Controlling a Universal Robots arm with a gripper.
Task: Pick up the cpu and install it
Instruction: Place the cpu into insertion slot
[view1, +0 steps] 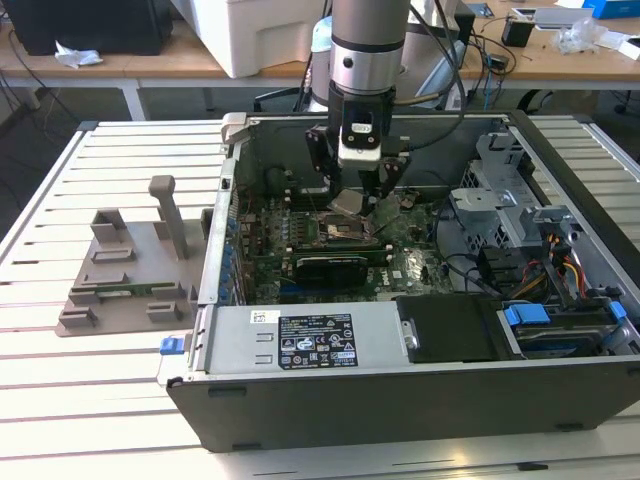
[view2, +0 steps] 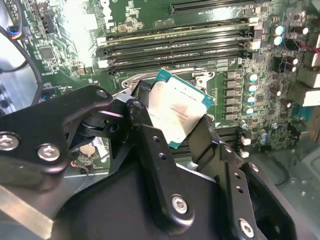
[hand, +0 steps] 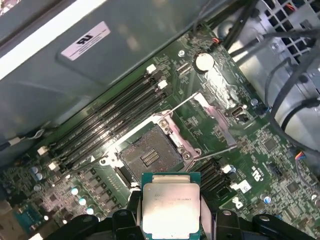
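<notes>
The claw (view1: 352, 200) hangs inside the open computer case (view1: 400, 410), closed down on the cpu (view1: 347, 203) - its two black fingers (view2: 139, 112) pinch opposite edges, with the silver lid left bare in both wrist views. The chip is in the air, not seated. In the exterior view the open socket (view1: 343, 232) lies just off at six o'clock from it. In the first wrist view the cpu (hand: 171, 205) sits close to the socket (hand: 148, 152), whose metal load plate (hand: 215, 120) is swung clear.

To my eye this is the delicate part. The chip looks slightly canted in the exterior view, so it wants levelling and squaring to the socket frame. I'd say it should go straight down with no sideways slide over the contacts, and the grip should ease only once it lies flat.

As for writing, the lid carries faint print too small for me to make out. A white sticker (hand: 85, 40) on the grey housing and a black label (view1: 315, 342) at six o'clock on the case have marks and fine lines I can't read. A grey parts fixture (view1: 130, 270) sits on the counter (view1: 60, 390) at nine o'clock.
</notes>
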